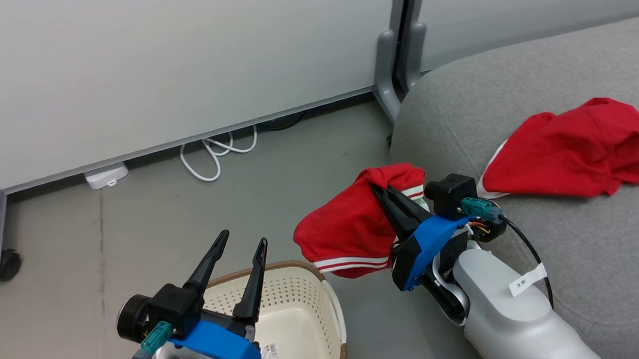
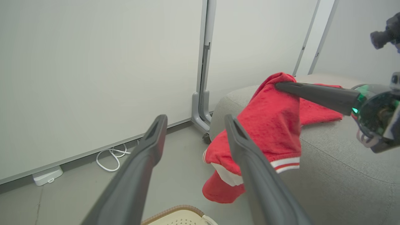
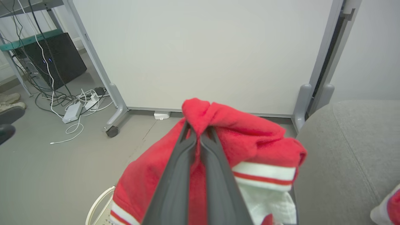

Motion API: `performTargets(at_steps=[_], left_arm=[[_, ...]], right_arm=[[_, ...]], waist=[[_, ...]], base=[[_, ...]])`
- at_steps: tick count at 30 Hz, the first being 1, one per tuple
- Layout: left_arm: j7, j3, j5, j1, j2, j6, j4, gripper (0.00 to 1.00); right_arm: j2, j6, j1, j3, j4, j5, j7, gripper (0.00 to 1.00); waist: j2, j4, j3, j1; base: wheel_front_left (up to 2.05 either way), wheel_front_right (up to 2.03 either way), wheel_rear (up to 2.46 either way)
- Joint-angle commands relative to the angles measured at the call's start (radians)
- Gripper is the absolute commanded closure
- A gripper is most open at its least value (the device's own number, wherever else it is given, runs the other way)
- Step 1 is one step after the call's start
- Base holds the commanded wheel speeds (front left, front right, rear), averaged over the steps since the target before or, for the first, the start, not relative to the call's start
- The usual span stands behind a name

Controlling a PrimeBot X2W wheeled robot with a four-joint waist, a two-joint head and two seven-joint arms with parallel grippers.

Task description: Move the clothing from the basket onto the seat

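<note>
Red soft garment (image 1: pixel 342 226) hung bunched, clamped in right gripper (image 1: pixel 378 189) jaws; left gripper (image 1: pixel 244 238) jaws stood apart above perforated basket (image 1: pixel 297 302).

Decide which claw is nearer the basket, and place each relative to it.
Left. The left claw hangs open over the basket; the right claw, shut on a red garment, is off to its right, toward the seat.

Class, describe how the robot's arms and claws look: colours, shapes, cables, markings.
The left claw and right claw each have two long, tapering dark fingers on a bright blue mount, beside a black block with a teal plug. The right forearm is smooth silver-grey, with a thin black cable and a marked white tag.
</note>
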Motion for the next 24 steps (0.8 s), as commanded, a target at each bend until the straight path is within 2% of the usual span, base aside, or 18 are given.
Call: performTargets(at_steps=[1, 15, 24], left_arm=[[-0.002, 0.003, 0.002, -0.008, 0.001, -0.003, -0.005, 0.00], [-0.002, -0.001, 0.002, -0.032, 0.020, -0.003, -0.017, 0.00], [-0.002, -0.010, -0.003, -0.047, 0.033, -0.003, -0.018, 0.00]], right_arm=[[0.001, 0.000, 0.005, -0.005, -0.007, -0.004, -0.005, 1.00], [0.001, 0.000, 0.029, -0.039, -0.046, -0.006, -0.005, 1.00], [0.001, 0.000, 0.045, -0.057, -0.068, -0.003, -0.005, 1.00]], waist=[[0.0000, -0.048, 0.011, 0.0000], [0.0000, -0.246, 0.061, 0.0000], [0.0000, -0.304, 0.082, 0.0000]], base=[[0.00, 0.00, 0.00], [0.00, 0.00, 0.00], [0.00, 0.00, 0.00]])
